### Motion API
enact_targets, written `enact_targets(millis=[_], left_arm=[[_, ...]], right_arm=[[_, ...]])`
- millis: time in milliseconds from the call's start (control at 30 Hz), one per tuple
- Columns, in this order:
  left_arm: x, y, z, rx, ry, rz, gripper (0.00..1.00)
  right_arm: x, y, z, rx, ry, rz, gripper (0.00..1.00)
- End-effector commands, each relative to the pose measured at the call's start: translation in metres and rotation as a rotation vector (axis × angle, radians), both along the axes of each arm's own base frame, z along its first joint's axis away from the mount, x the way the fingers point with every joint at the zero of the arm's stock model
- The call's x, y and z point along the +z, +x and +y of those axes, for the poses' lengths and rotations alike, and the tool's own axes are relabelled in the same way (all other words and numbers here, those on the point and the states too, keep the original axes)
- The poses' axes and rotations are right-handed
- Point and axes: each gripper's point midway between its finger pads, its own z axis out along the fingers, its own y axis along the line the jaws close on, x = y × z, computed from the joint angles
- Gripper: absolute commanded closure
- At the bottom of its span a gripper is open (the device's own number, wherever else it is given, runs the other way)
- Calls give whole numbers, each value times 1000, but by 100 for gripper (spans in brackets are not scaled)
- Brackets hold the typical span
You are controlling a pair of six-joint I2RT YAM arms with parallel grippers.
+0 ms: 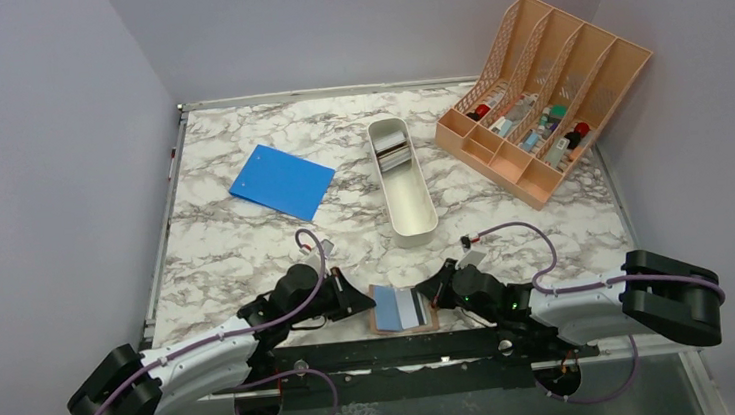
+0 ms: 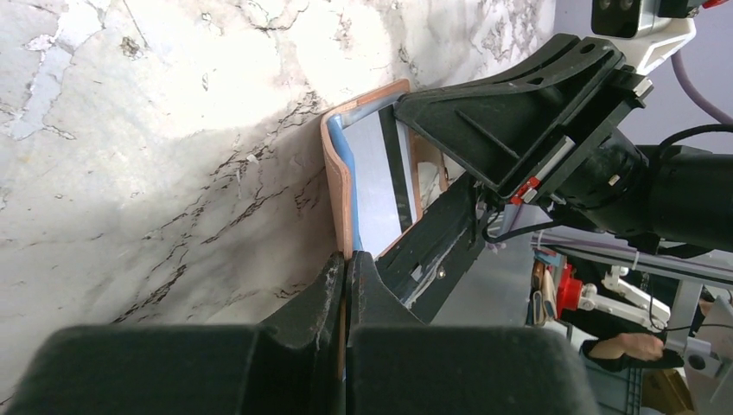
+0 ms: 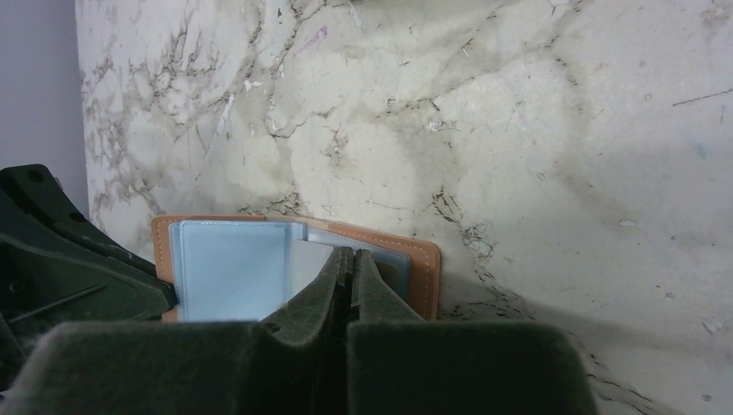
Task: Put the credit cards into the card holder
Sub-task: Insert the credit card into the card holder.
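Observation:
The brown card holder [image 1: 385,311] lies open at the table's near edge, pale blue inside. My left gripper [image 1: 366,303] is shut on its left brown cover [image 2: 339,186], pinned between the fingertips [image 2: 334,275]. A silver-grey credit card with a black stripe [image 2: 380,177] lies partly in the holder's right side. My right gripper [image 1: 431,296] is shut on that card's edge [image 3: 308,259], over the holder's right half [image 3: 422,270]. The pale blue inner pocket [image 3: 226,270] is to the left of the fingers. More credit cards [image 1: 393,149] stand in the white tray.
The long white tray [image 1: 409,204] stands at mid table. A blue notebook [image 1: 282,181] lies to the back left. The peach lattice organiser [image 1: 546,91] with small items is at the back right. The right gripper's body [image 2: 519,104] looms close in the left wrist view.

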Motion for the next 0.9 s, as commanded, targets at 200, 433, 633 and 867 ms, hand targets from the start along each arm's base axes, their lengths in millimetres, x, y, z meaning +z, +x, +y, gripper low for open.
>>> enact_targets(millis=[200,433,633,867], left_arm=[[-16,0,1,-6,39,17,100],[-18,3,4,12,67,8,100],[-18,3,5,19,65,7,100],[-18,5,4,26,61,15,100]], right_arm=[[-8,-5,6,47,-22,3,99],[-5,-4,12,65,-18,-7,99],[-1,-2,15,52,7,-7,99],[-3,-3,28,32,67,55,99]])
